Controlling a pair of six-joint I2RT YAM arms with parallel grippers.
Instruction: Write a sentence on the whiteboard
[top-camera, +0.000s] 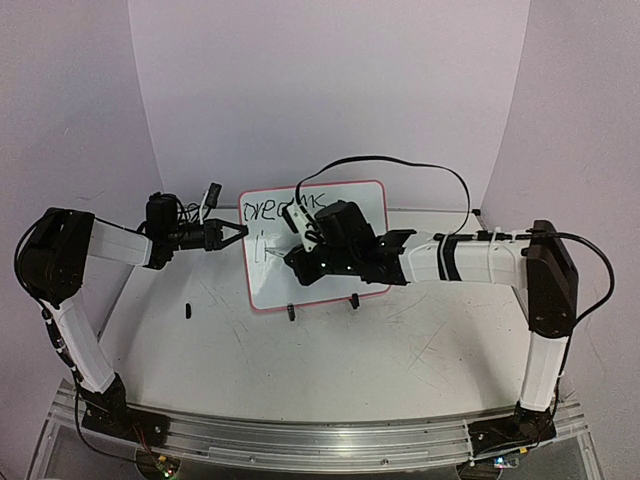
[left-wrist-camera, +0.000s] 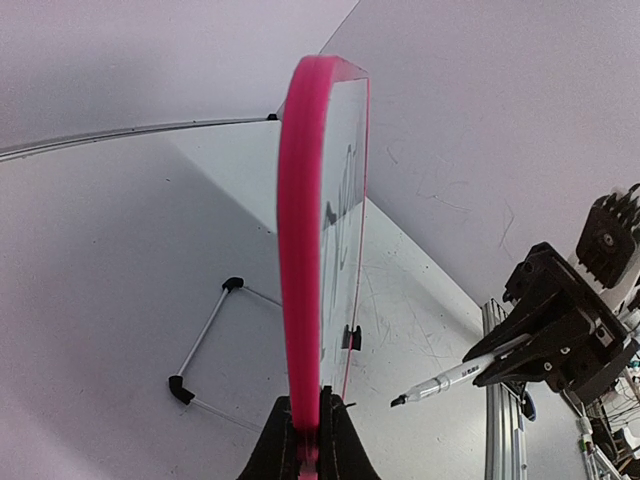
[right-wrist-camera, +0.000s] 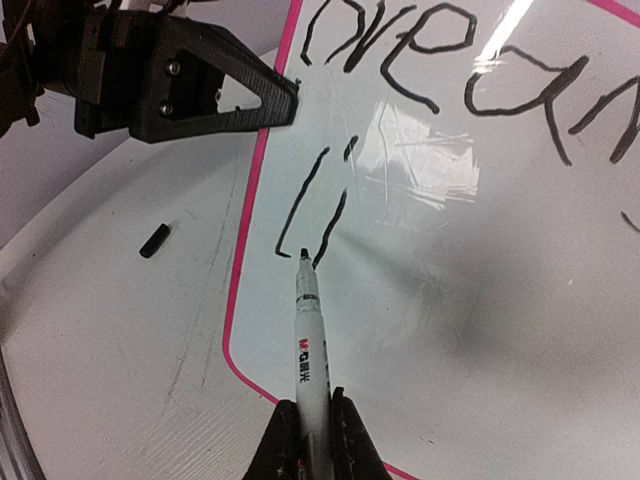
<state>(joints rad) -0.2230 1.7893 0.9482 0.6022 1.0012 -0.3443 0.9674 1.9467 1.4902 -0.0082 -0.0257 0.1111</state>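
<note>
The whiteboard (top-camera: 272, 282), white with a pink frame, stands tilted on the table. My left gripper (top-camera: 232, 236) is shut on its left edge (left-wrist-camera: 300, 250), with the jaws pinching the frame (left-wrist-camera: 307, 440). My right gripper (right-wrist-camera: 310, 412) is shut on a white marker (right-wrist-camera: 308, 345) in front of the board. The marker's black tip sits right by two short strokes (right-wrist-camera: 312, 205) that begin the second line. Whether the tip touches the board I cannot tell. The sentence (right-wrist-camera: 440, 60) has a first line of black letters along the top, partly hidden by the right arm (top-camera: 340, 245) in the top view.
A small black cap (top-camera: 187, 309) lies on the table left of the board. Two black clip feet (top-camera: 291, 312) hold the board's near edge. A wire stand (left-wrist-camera: 205, 335) props it from behind. A black cable (top-camera: 400, 165) arcs over the board. A metal rail (top-camera: 300, 435) runs along the near table edge.
</note>
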